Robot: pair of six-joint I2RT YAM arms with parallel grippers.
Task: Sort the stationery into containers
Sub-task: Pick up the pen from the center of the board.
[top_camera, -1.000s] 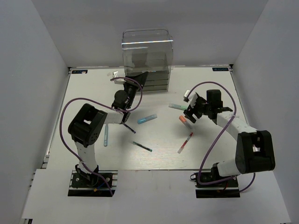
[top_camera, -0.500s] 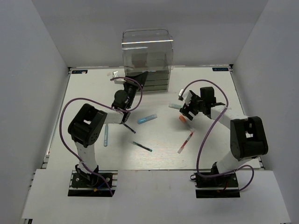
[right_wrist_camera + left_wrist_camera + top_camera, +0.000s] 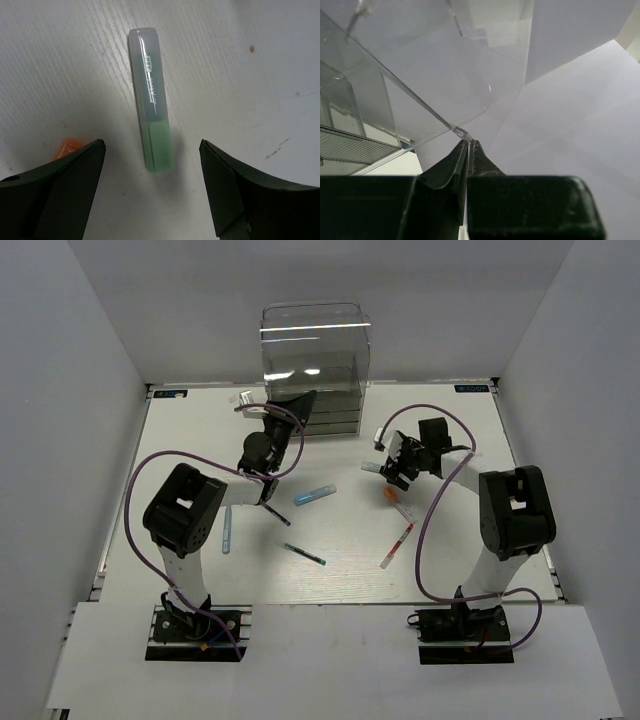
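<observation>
Mint-green marker [image 3: 151, 135] lies flat on the bench [image 3: 260, 70], in front of the clear cabinet [image 3: 315, 350], just past its right edge. The right hand [image 3: 152, 145] hangs over it with its fingers spread wide, one on each side of the barrel and neither touching it. An orange marker [image 3: 66, 149] sits just beside one of those fingers (near enough to be nudged, I would judge). Across the bench the left hand [image 3: 468, 144] is pinched shut on what looks like the thin clear edge of the cabinet's raised lid. Other pens lie apart in the middle: a light blue marker [image 3: 314, 494], a red pen [image 3: 397, 545] and a teal pen [image 3: 304, 555]. The step in hand appears to be the pick-up of the green marker, with the lid held open for it. Next, the right hand needs to drop straight down, close across the barrel near its middle, and lift without dragging the orange one.
</observation>
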